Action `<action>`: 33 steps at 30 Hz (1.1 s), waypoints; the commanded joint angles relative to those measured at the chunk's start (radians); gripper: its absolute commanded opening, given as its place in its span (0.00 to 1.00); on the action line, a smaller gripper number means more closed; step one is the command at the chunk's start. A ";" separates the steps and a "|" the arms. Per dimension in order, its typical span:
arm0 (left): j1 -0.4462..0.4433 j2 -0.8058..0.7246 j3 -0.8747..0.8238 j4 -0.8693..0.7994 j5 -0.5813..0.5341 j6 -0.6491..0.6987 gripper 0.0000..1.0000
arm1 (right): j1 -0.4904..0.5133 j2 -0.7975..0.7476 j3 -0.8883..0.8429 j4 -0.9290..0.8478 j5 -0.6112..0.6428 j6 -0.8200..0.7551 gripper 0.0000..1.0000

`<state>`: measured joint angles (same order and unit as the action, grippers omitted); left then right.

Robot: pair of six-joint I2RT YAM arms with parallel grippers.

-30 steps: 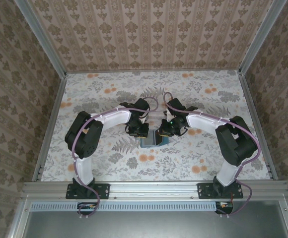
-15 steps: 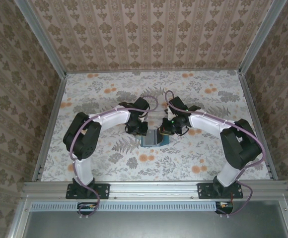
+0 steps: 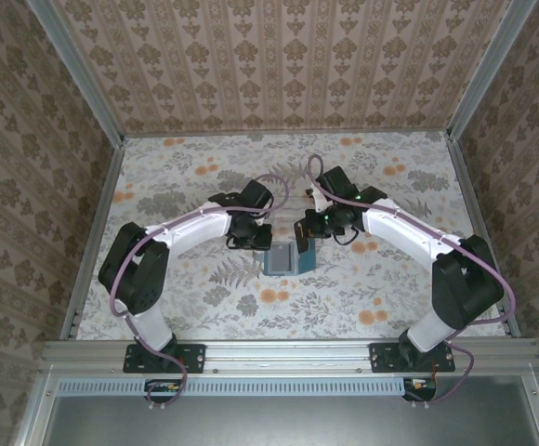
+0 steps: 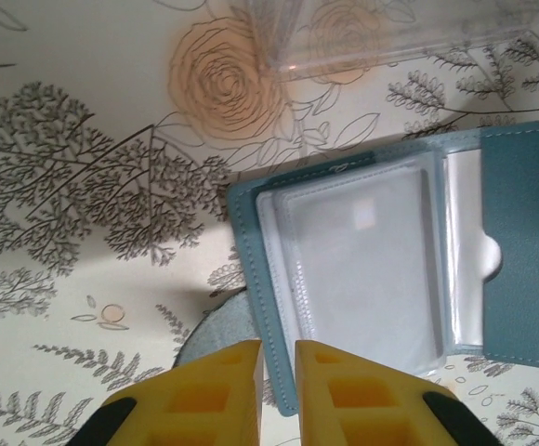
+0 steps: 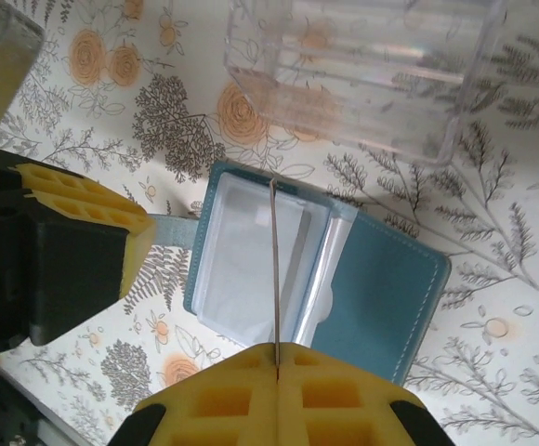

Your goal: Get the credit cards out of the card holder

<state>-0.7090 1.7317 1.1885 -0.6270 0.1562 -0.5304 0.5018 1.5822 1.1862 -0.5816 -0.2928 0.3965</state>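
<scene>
Right gripper (image 5: 277, 364) pinched tight on thin credit card (image 5: 275, 269), standing on edge over open card holder (image 5: 381, 279). Left gripper (image 4: 279, 372) open just a crack, nothing between, at 10 o'clock of card holder. Clear box (image 5: 362, 74) at 12 o'clock.

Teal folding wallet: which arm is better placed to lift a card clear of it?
Right. The right gripper is shut on a thin card, edge-on over the open teal wallet; the left gripper is rising off the wallet, not steadying it.
</scene>
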 commanded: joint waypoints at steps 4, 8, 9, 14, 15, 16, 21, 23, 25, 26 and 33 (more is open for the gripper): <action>0.037 -0.075 -0.073 0.041 0.027 -0.029 0.19 | -0.003 -0.042 0.093 -0.070 0.057 -0.280 0.01; 0.055 -0.089 -0.102 0.065 0.057 -0.037 0.19 | -0.003 -0.016 0.161 -0.122 0.063 -0.473 0.01; 0.058 -0.091 -0.107 0.068 0.063 -0.038 0.19 | -0.003 -0.011 0.174 -0.132 0.066 -0.514 0.01; 0.074 -0.108 -0.143 0.090 0.085 -0.052 0.19 | -0.003 0.013 0.237 -0.161 0.116 -0.754 0.00; 0.077 -0.110 -0.150 0.096 0.088 -0.054 0.19 | -0.003 0.017 0.246 -0.163 0.130 -0.800 0.00; 0.080 -0.110 -0.155 0.100 0.093 -0.057 0.19 | -0.003 0.025 0.262 -0.169 0.142 -0.850 0.00; 0.086 -0.113 -0.171 0.106 0.098 -0.062 0.19 | -0.005 0.130 0.424 -0.274 0.201 -1.045 0.00; 0.089 -0.121 -0.185 0.117 0.095 -0.067 0.19 | -0.005 0.192 0.509 -0.324 0.230 -1.099 0.00; 0.094 -0.123 -0.198 0.124 0.097 -0.075 0.19 | -0.006 0.248 0.584 -0.380 0.232 -1.148 0.00; 0.095 -0.126 -0.204 0.128 0.097 -0.079 0.19 | -0.004 0.285 0.638 -0.425 0.227 -1.175 0.00; 0.098 -0.126 -0.225 0.148 0.103 -0.105 0.19 | -0.004 0.498 0.931 -0.674 0.160 -1.297 0.00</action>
<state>-0.6144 1.6257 0.9737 -0.4915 0.2436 -0.6098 0.5014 2.0205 2.0239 -1.0702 -0.1017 -0.7971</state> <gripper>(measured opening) 0.186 0.064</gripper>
